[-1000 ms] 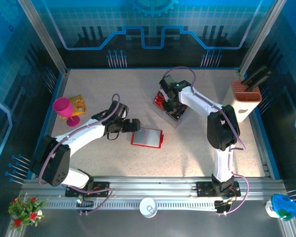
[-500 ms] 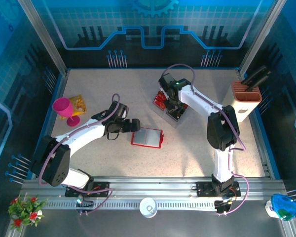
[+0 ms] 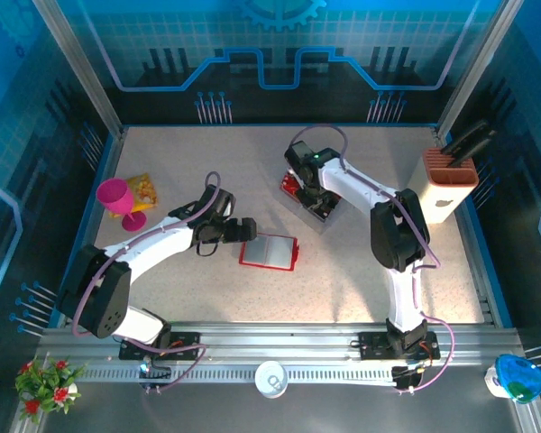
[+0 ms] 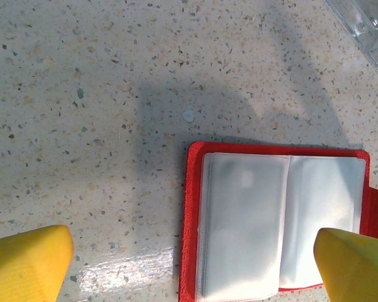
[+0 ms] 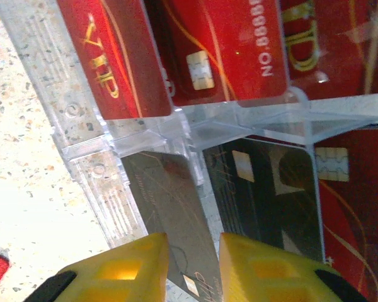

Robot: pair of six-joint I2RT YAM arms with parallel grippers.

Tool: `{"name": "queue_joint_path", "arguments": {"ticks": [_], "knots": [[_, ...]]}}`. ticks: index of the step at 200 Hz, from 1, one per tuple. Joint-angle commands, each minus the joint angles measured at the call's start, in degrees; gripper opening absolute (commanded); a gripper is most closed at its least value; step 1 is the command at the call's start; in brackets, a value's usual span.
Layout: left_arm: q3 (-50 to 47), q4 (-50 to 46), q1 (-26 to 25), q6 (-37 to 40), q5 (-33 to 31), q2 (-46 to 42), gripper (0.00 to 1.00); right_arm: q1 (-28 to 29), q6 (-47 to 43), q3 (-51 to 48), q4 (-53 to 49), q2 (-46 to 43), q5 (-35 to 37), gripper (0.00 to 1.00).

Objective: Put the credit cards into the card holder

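Note:
The card holder (image 3: pixel 269 252) lies open on the table, red-rimmed with pale sleeves (image 4: pixel 246 220). My left gripper (image 3: pixel 246 228) hovers at its left edge, open, its yellow fingers wide apart on either side of it (image 4: pixel 192 264). Several credit cards sit in a clear tray (image 3: pixel 317 213): red ones (image 5: pixel 220 50) and a black one (image 5: pixel 271 189). My right gripper (image 3: pixel 314 194) is down in the tray. Its jaws (image 5: pixel 193 245) stand narrow, with a tilted dark grey card (image 5: pixel 170 201) at the gap between them, not gripped.
A beige slotted block (image 3: pixel 449 180) with black handles stands at the right edge. A pink goblet (image 3: pixel 117 200) and a yellow packet (image 3: pixel 142 187) are at the left. A corner of the clear tray (image 4: pixel 365 25) lies beyond the card holder.
The right wrist has shifted slightly toward the back left over the tray. The left arm and the card holder have not moved.

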Motion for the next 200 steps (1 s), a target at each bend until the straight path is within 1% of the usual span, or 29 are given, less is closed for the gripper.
{"name": "queue_joint_path", "arguments": {"ticks": [1,31,54,67,97,121,145,174,200], "knots": [[0.52,-1.09,-0.32,1.13,0.83,0.74,0.99,0.92,-0.45,-0.85,-1.07,0.9,-1.41,0.26],[0.53,-1.13,-0.27,1.14,0.67,0.67,0.99,1.01,-0.46,-1.6,-0.77,0.05,-2.65,0.2],[0.34,-1.07,-0.32,1.22,0.57,0.5,0.99,1.0,-0.16,-2.04,-0.5,-1.22,-3.25,0.2],[0.29,-1.07,-0.29,1.21,0.57,0.38,0.99,1.03,-0.2,-2.18,-0.5,-1.77,-2.77,0.23],[0.38,-1.11,-0.32,1.22,0.69,0.39,0.99,1.04,-0.5,-2.37,-0.59,-2.1,-1.38,0.36],[0.28,-1.04,-0.32,1.19,0.66,0.32,0.99,1.09,-0.6,-2.93,-0.61,-1.56,-1.36,0.36],[-0.03,-1.14,-0.32,1.23,0.48,-0.06,0.99,1.05,-0.55,-3.82,-0.32,-1.39,-2.49,0.32],[-0.45,-1.18,-0.32,1.36,0.28,-0.74,0.99,1.09,-0.59,-4.65,0.42,-2.18,-4.84,0.2],[-0.58,-1.13,-0.3,1.41,0.22,-0.89,0.99,1.06,-0.07,-5.09,1.06,-3.65,-5.91,0.17]]}}
